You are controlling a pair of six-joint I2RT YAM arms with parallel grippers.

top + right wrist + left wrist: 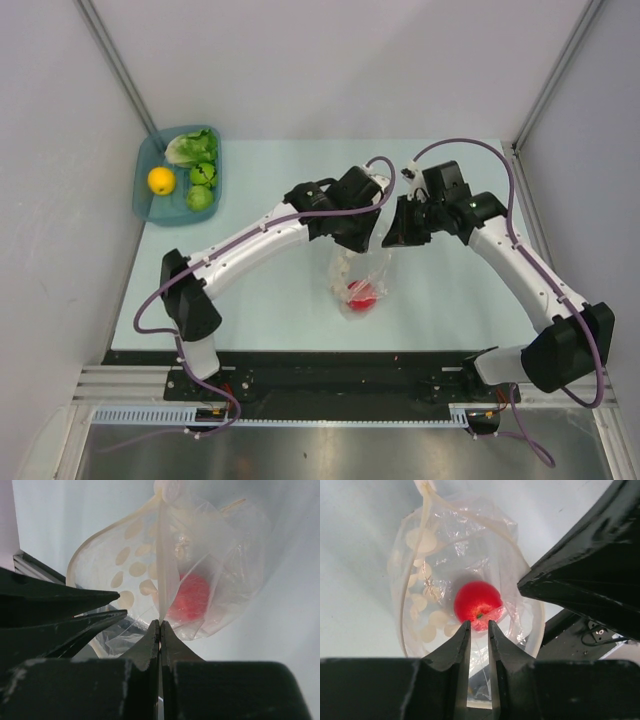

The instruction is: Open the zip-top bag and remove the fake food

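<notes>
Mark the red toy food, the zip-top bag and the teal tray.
red toy food (478, 603), left wrist view, its round middle
zip-top bag (420, 547), left wrist view, dotted left wall
teal tray (150, 207), top external view, bare near-left corner

The pale blue-green counter (300, 320) carried a teal tray (150, 208) at its far left corner. Well right of the tray and nearer the front edge, the bag's (372, 272) lower end appeared to rest on the counter.
</notes>
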